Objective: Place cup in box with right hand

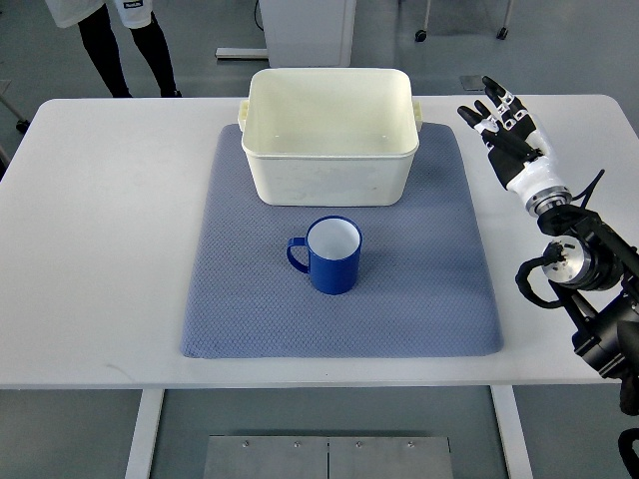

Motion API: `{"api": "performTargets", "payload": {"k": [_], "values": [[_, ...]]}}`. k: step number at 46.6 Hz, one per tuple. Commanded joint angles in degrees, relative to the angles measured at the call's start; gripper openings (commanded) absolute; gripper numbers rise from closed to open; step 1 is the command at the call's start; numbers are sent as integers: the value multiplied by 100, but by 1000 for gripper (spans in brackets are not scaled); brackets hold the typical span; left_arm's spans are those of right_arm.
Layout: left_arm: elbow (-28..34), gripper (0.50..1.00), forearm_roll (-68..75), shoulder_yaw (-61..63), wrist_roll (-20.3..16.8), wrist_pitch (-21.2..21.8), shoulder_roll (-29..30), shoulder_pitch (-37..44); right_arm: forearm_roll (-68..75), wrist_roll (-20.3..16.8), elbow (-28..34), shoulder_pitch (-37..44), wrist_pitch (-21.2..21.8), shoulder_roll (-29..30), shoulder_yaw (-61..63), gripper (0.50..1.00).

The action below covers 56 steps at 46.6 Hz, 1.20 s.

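Observation:
A blue cup [332,255] with a white inside stands upright on the blue-grey mat [250,309], its handle pointing left. A cream plastic box [329,180] stands open and empty at the mat's far edge, just behind the cup. My right hand [502,120] is over the white table to the right of the box, fingers spread and pointing away, holding nothing. It is well apart from the cup. The left arm is out of view.
The white table [100,259] carries the mat. A person's legs [125,50] show beyond the table's far left edge. A white cabinet base [305,30] stands behind the box.

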Motion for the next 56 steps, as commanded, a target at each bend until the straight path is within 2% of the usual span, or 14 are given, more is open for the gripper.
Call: {"api": "performTargets", "payload": {"k": [1,16,27,38,45,56], "values": [[1,1000,0,-4,0,0,0,0,0,-2,8,1,-8,-9,8,1000],[1,1000,0,-4,0,0,0,0,9,42,8,89,1,-167,8,1000],[1,1000,0,4,0,0,0,0,18,112,88,229,361,-343,8,1000],[1,1000,0,-4,0,0,0,0,9,138,202,238,388,-414,17,993],[1,1000,0,-4,0,0,0,0,0,279,641,194,388,-414,-9,993],[1,1000,0,-4,0,0,0,0,-333,244,1484,106,572,-423,-123,993]]}}
